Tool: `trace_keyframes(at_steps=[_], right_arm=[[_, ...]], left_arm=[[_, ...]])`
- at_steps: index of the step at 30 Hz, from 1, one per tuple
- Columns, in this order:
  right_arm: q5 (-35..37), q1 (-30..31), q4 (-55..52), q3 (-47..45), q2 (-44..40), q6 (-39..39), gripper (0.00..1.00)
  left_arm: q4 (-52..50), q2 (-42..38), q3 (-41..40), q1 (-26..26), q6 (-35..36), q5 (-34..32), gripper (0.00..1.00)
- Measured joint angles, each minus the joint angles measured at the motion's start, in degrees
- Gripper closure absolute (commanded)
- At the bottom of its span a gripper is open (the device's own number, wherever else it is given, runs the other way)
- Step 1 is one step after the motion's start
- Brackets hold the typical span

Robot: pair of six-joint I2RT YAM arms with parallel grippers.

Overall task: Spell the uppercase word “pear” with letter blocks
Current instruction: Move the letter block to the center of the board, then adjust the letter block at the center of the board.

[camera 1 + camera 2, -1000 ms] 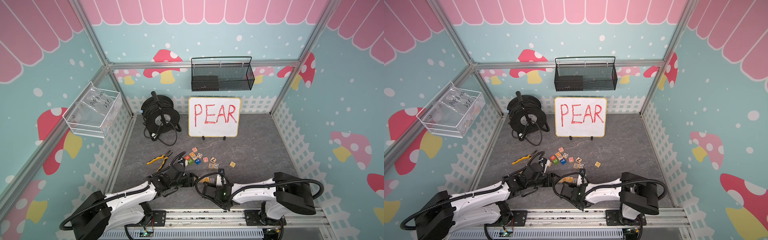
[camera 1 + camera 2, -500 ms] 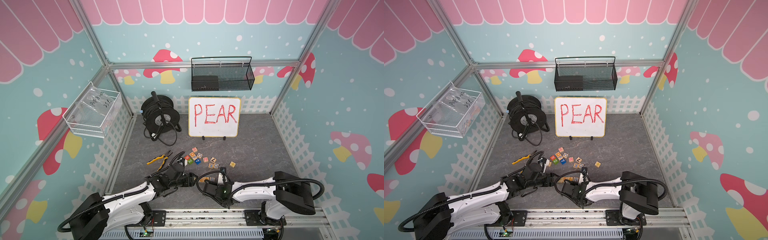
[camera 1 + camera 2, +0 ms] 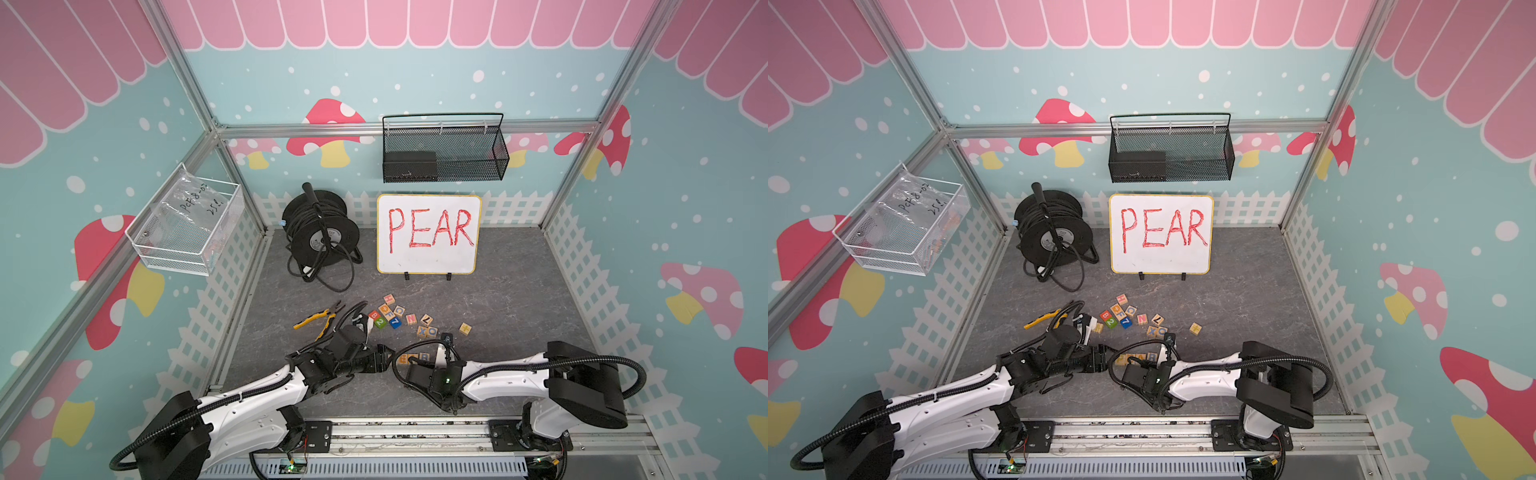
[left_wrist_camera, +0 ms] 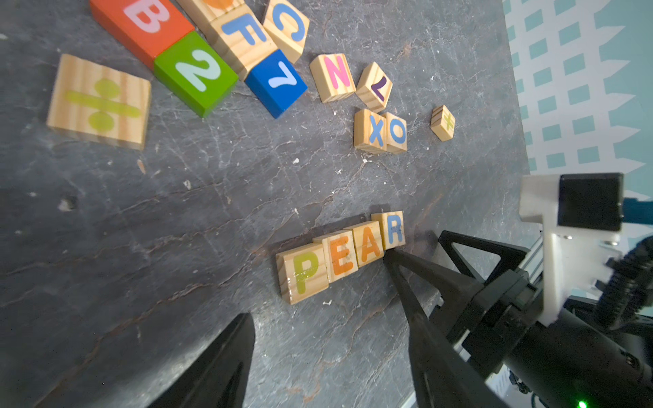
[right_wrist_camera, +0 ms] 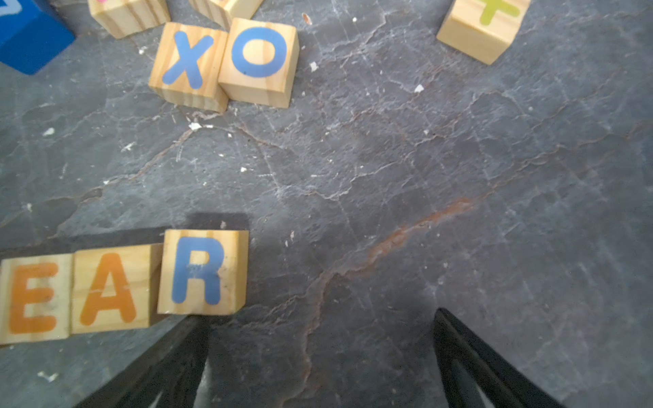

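Observation:
Four letter blocks lie side by side on the grey floor, reading PEAR: yellow P [image 4: 304, 273], orange E [image 4: 341, 256], orange A [image 4: 369, 245], blue R [image 4: 393, 229]. In a top view the row [image 3: 1136, 358] is partly covered by a cable. My left gripper [image 4: 328, 328] is open and empty, just short of the P end. My right gripper [image 5: 318, 314] is open too. One of its fingers [image 5: 183, 339] sits against the near edge of the R [image 5: 199, 272]. Nothing is between its fingers. The P is out of the right wrist view.
Loose blocks lie beyond the row: X [image 5: 189, 60], O [image 5: 259, 53], a plus block [image 5: 484, 24], red B [image 4: 141, 21], green 2 [image 4: 196, 72], blue 7 [image 4: 277, 81]. Pliers [image 3: 320, 320], a cable reel [image 3: 320, 232] and the PEAR whiteboard [image 3: 428, 235] stand further back.
My right wrist has edged very slightly. The left arm has shifted slightly too, and the R has been nudged slightly back. The other three blocks have stayed where they were.

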Motion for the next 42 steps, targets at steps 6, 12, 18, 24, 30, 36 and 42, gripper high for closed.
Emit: trace_keyframes(at_steps=[6, 12, 18, 24, 30, 36, 42], right_arm=[[-6.4, 1.2, -6.6, 0.3, -4.3, 4.0, 0.01], [-10.1, 1.4, -15.6, -7.5, -21.9, 12.7, 0.01], [-6.1, 0.2, -18.8, -13.1, -38.0, 18.2, 0.01], [-4.5, -4.3, -19.4, -10.1, -31.0, 15.1, 0.0], [-5.3, -12.4, -13.0, -7.4, -21.9, 4.0, 0.01], [-7.3, -16.7, -5.3, -7.9, -22.5, -7.3, 0.0], [-10.7, -17.5, 0.7, -9.3, -18.9, -16.0, 0.0]], left_arm=[[-1.0, -2.3, -0.4, 0.5, 0.2, -0.2, 0.28], [-1.3, -2.7, -0.4, 0.9, 0.4, -0.4, 0.28], [-1.2, -1.6, -0.4, 1.1, 0.5, -0.5, 0.28], [-1.0, 2.0, 0.5, 1.1, 0.7, -0.4, 0.28], [-0.9, 4.2, 2.2, 1.1, 1.4, -0.2, 0.28], [-1.0, 4.2, 2.3, 1.1, 1.5, -0.4, 0.28], [-1.0, 5.7, 2.3, 1.4, 1.5, -0.6, 0.28]])
